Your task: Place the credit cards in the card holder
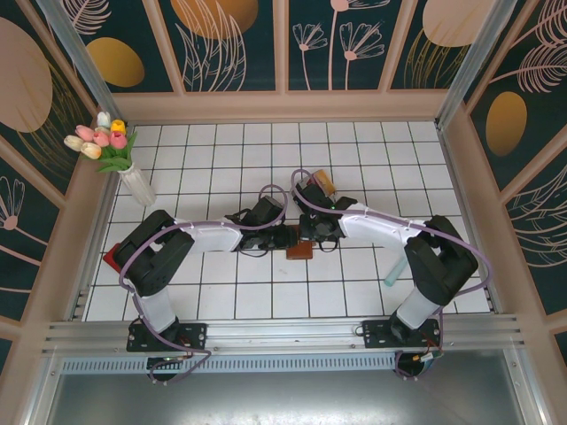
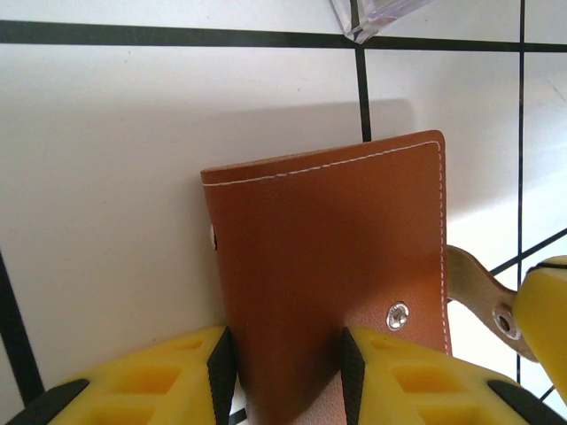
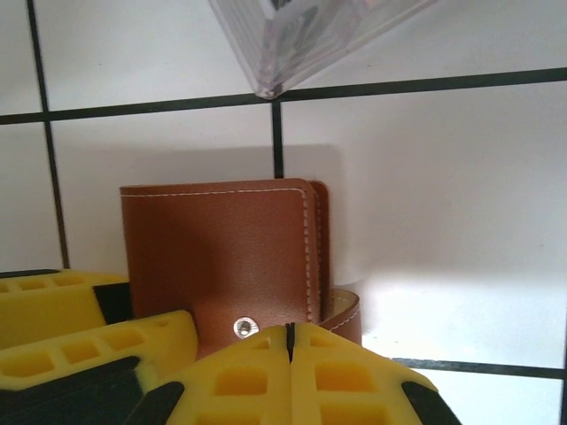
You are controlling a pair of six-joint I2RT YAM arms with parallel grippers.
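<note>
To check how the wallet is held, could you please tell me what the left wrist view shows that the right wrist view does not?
Left wrist only: the card holder, its broad face running between the fingers of the left gripper, and the free end of its strap tab. Right wrist only: the card holder's folded edge with both leaves, and the fingers of the right gripper meeting in front of it. Both: the closed leather card holder and a clear plastic corner beyond it.

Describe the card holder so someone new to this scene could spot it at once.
Start at the middle of the white tiled table, just this side of the clear plastic tray. The card holder is there: the only brown leather piece, edged with white stitching and carrying a silver snap.
</note>
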